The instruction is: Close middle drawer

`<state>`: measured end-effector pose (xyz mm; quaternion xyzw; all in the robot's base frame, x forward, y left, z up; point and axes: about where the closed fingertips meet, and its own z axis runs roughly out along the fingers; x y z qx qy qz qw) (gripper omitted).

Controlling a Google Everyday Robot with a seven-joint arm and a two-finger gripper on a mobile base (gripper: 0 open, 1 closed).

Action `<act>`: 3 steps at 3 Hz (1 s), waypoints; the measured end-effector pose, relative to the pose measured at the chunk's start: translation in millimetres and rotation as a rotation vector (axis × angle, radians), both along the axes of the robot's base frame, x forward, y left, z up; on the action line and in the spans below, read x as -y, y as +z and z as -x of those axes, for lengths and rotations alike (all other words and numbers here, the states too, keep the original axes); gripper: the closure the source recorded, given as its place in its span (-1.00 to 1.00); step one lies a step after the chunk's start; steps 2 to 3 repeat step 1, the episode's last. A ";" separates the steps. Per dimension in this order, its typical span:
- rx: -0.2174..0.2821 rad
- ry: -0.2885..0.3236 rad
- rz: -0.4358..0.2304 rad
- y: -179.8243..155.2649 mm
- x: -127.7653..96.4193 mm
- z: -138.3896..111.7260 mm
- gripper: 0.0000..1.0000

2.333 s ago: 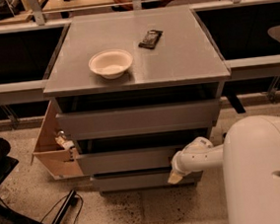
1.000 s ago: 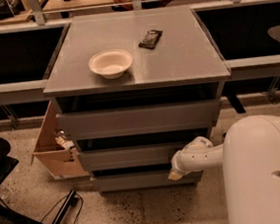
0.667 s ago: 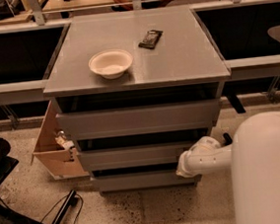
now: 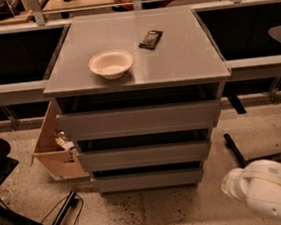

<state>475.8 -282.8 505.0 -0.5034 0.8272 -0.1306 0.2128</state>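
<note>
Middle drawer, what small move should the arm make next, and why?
Probably just pull the gripper, low at right and touching nothing, away: the middle drawer looks shut, with no tray floor showing behind its front.

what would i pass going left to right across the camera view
cardboard box on the floor → white bowl → dark packet → gripper, low at the right, apart from the middle drawer

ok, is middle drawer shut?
Looks shut: middle drawer front sits flush in the cabinet, no tray floor showing. Gripper hangs lower right, off it.
</note>
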 end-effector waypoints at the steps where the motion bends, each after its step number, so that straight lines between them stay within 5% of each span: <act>1: 0.019 -0.107 -0.023 9.4 25.3 19.8 0.62; 3: 0.019 -0.107 -0.023 9.4 25.3 19.8 0.62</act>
